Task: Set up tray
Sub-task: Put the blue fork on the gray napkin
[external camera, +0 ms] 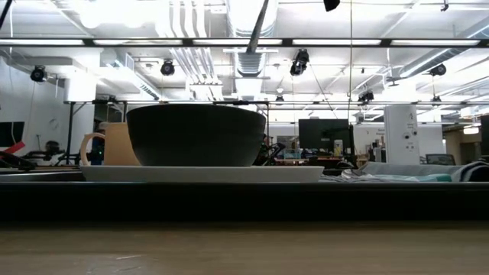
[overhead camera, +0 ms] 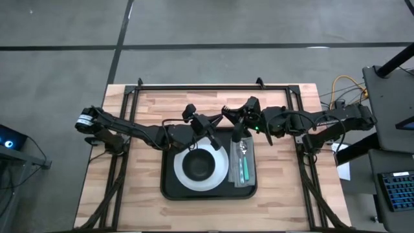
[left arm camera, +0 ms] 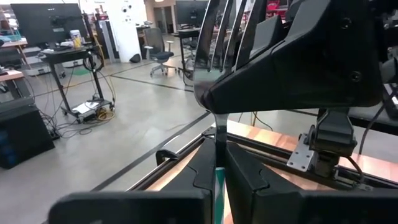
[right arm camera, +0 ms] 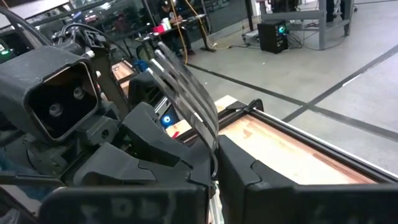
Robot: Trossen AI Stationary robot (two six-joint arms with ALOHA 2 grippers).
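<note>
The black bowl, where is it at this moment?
In the high view the black bowl sits in the middle of the white plate, on the tray's left part, beside the grey napkin.

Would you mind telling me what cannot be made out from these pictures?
- Wrist views: the fork has its handle buried in the left gripper and the right gripper, both shut on it.
- High view: the cutlery on the napkin is too small to identify.
- Low view: the bowl hides its inside behind its own wall, and the tray hides its floor behind its rim.
</note>
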